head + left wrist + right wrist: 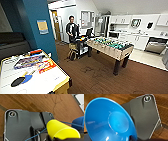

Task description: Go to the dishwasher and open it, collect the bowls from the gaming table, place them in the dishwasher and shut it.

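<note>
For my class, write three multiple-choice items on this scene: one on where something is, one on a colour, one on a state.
1. Where does the gaming table stand in the head view?
A. near left, beside the teal wall
B. by the kitchen cabinets
C. behind the person

2. What colour is the bowl that shows large in the right wrist view?
A. yellow
B. blue
C. white

3. In what state is the dishwasher?
A. shut
B. pulled out of the cabinets
C. open, its door swung down

Answers:
1 A, its white printed top with yellow sides sits at the near left, under the teal wall.
2 B, the inside of the bowl is bright blue; the yellow bowl shows in the left wrist view.
3 C, the steel door tilts outward from the white cabinets at the far right.
</note>
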`<state>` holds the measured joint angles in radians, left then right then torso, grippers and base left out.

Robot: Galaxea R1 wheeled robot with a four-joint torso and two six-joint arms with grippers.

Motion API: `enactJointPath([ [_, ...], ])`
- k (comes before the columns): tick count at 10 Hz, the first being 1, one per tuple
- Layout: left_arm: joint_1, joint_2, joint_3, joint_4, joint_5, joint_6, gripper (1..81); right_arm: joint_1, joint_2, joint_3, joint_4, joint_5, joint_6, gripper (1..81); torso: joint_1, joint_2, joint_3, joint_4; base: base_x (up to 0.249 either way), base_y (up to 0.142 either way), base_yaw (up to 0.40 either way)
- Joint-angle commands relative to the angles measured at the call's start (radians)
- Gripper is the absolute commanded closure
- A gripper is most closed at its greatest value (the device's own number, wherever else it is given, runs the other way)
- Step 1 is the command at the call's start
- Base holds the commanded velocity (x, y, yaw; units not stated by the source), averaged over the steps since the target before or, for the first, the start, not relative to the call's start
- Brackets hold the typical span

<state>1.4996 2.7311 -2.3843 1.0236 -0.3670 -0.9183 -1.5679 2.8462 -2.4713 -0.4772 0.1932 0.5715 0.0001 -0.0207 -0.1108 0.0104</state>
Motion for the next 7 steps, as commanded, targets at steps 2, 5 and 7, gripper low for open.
enactJointPath([
  [2,-0.037,-0.028,0.007,0.009,0.011,-0.001,81.1,0.033,0.014,0.045,-0.037,-0.02,-0.012,81.1,0.0,0.0,0.0,0.0,0.0,0.0,-0.398],
  [5,-0.035,-0.028,0.007,0.009,0.01,-0.001,81.1,0.031,0.012,0.042,-0.038,-0.02,-0.012,81.1,0.0,0.0,0.0,0.0,0.0,0.0,-0.398],
  [7,-0.035,-0.028,0.007,0.009,0.01,-0.001,81.1,0.033,0.012,0.04,-0.038,-0.02,-0.012,81.1,0.0,0.0,0.0,0.0,0.0,0.0,-0.398],
])
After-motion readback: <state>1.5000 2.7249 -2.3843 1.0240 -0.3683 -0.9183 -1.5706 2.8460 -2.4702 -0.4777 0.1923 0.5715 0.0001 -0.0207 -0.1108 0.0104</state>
